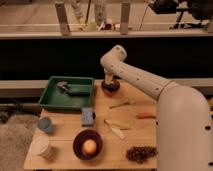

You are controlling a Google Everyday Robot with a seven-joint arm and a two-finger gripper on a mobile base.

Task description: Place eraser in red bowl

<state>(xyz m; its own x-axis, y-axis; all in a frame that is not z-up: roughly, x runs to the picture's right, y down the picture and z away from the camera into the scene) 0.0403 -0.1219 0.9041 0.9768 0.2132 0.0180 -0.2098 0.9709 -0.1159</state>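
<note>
The small dark red bowl (pixel 110 88) sits at the back edge of the wooden table (pixel 65 131), just right of the green tray. My gripper (pixel 109 80) hangs straight down over this bowl, at or just above its rim, and covers most of its inside. The eraser is hidden; I cannot tell whether it is in the gripper or in the bowl. My white arm (pixel 150 86) reaches in from the right foreground.
A green tray (pixel 50 99) holding a dark tool is at the back left. A blue block (pixel 88 116), a maroon bowl (pixel 78 138) with an orange ball (pixel 89 146), a blue cup (pixel 45 125), a white cup (pixel 41 148), a pale strip (pixel 115 129), an orange item (pixel 146 115) and a dark cluster (pixel 141 153) lie on the table.
</note>
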